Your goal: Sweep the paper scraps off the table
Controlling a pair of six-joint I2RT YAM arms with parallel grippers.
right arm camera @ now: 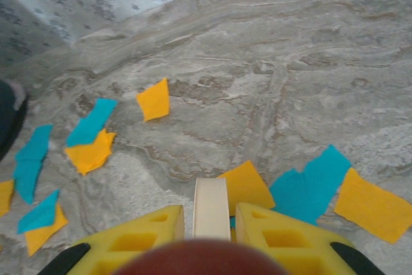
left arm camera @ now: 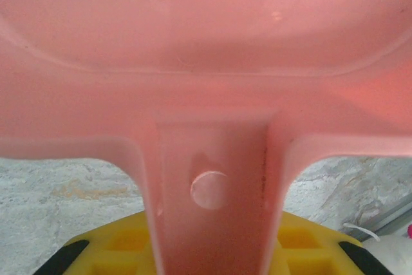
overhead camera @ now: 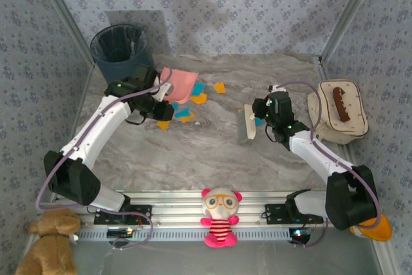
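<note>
On the left, the left gripper (overhead camera: 162,92) clamps the pink dustpan (overhead camera: 182,84) by its handle, paper scraps (overhead camera: 198,98) lie scattered on the table (overhead camera: 193,156) just beside its lip, and the right gripper (overhead camera: 260,115) pinches the brush (overhead camera: 246,127) by its handle.

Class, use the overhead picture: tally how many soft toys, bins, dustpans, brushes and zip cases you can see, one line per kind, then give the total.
soft toys: 2, the brown bear and the pink-eared doll
bin: 1
dustpan: 1
brush: 1
cream case: 1
total: 6
</note>
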